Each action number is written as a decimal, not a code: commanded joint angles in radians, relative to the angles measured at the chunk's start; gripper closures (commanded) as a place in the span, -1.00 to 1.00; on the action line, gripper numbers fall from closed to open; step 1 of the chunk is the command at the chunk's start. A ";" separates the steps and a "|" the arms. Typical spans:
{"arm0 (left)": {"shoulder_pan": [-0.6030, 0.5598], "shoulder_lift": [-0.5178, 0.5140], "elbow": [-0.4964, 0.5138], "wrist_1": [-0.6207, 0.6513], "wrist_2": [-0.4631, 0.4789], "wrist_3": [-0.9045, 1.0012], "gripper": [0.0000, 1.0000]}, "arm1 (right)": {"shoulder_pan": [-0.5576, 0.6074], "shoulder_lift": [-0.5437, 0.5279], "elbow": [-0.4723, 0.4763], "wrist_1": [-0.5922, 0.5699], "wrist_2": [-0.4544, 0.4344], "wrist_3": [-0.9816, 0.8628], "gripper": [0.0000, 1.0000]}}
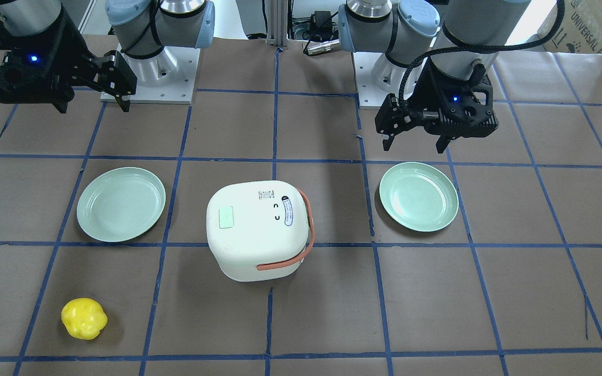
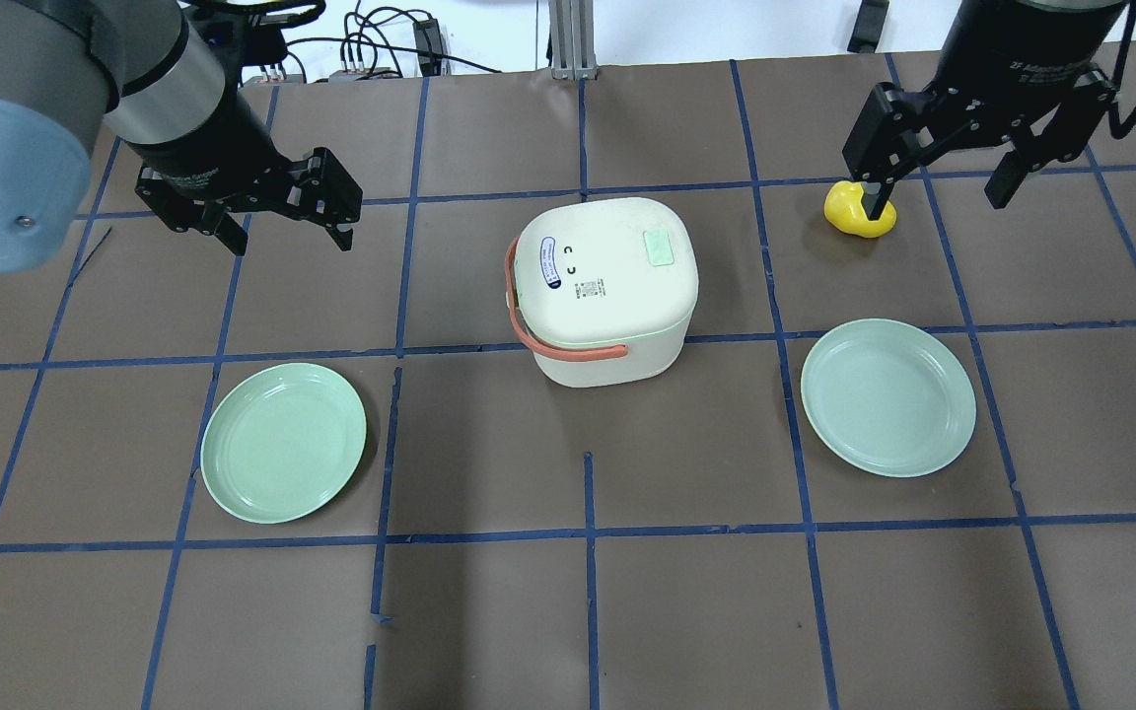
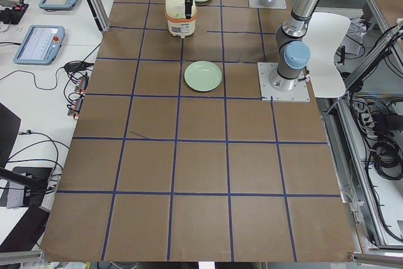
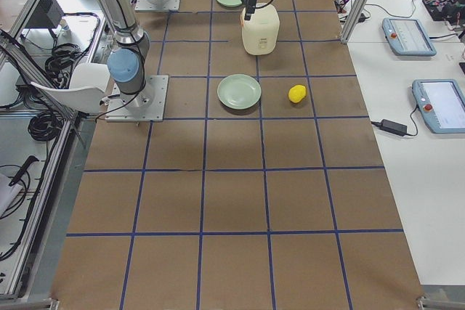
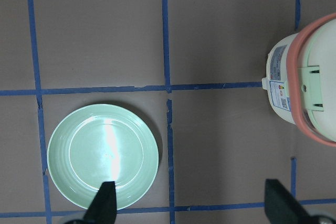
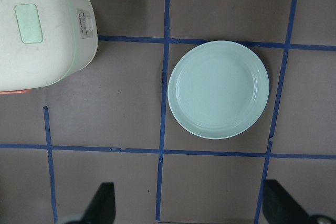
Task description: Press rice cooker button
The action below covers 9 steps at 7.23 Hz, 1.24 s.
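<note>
While the rice cooker [image 2: 603,286] is seen with its lid shut at the table's middle, between the left plate [image 2: 284,442] and the right plate [image 2: 887,396], the left gripper [image 2: 289,229] and the right gripper [image 2: 939,187] are held above the table, well apart from it, each with jaws spread wide.

A cardboard box [image 1: 588,23] at one o'clock in the front-facing view bears "UNIVERSAL" in dark capitals, and the next word is cut off. In the overhead view, white lettering on the right arm's black wrist [image 2: 1031,67] reads roughly "2F Adaptive Gripper". The rice cooker [image 2: 617,296] carries an oval label [image 2: 550,264] at its lid's nine o'clock, with print too small to read.
</note>
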 commanded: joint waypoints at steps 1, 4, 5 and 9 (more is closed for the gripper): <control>0.000 0.000 0.000 0.000 0.000 0.000 -1.00 | 0.002 0.003 0.003 0.000 0.002 -0.002 -1.00; 0.000 0.000 0.000 0.000 0.000 0.000 -1.00 | 0.002 0.003 0.003 0.000 0.002 -0.002 -1.00; 0.000 0.000 0.000 0.000 0.000 0.000 -1.00 | 0.002 0.003 0.006 0.000 0.002 -0.004 -1.00; 0.000 0.000 0.000 0.000 0.000 0.000 -1.00 | 0.002 0.003 0.017 -0.003 0.000 -0.006 -1.00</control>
